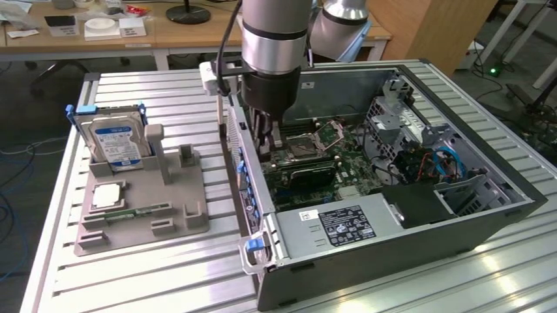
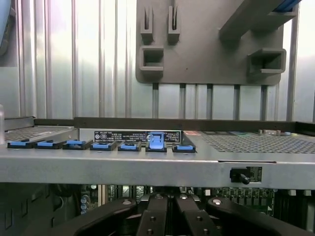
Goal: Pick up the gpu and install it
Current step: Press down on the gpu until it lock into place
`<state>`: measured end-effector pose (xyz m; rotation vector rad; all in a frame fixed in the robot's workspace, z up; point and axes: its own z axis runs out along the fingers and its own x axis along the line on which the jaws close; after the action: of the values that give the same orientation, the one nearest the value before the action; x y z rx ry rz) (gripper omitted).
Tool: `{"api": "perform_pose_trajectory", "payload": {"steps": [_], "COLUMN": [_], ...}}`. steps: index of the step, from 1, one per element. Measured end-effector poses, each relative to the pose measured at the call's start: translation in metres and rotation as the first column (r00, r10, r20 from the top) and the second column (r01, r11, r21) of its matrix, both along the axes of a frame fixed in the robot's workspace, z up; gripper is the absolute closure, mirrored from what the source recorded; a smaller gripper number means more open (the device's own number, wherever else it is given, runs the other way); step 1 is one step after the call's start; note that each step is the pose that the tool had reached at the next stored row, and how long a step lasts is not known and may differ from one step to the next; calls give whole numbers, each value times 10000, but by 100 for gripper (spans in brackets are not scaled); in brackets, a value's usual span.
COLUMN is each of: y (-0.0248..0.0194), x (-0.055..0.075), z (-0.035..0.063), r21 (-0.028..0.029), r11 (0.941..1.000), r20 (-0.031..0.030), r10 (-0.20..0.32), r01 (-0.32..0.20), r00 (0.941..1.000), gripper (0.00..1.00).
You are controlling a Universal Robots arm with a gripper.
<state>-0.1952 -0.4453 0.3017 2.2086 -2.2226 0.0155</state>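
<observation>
gripper (image 1: 265, 134): fingers together inside the computer case (image 1: 487, 225), over the motherboard (image 1: 327, 160) | grey holder tray (image 1: 174, 225): beside case, hard drive (image 1: 115, 145) upright

We see the open PC case (image 1: 452, 215) on the slatted table (image 1: 156, 274), at the exterior view's right. Parts holder (image 1: 143, 208) sits just beside it, to the exterior view's left, with the hard drive (image 1: 117, 147) upright at its far end. Gripper (image 1: 265, 134) reaches down inside the case, over the motherboard (image 1: 327, 160), near the wall facing the holder.
</observation>
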Motion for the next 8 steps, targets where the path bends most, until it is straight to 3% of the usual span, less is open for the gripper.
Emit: {"api": "perform_pose_trajectory", "payload": {"steps": [8], "y": [-8], "x": [-25], "z": [-14], "r21": [2], "r11": [10000], "r20": [0], "r10": [1], "r01": [-1], "r00": [10000], "gripper": [89]}}
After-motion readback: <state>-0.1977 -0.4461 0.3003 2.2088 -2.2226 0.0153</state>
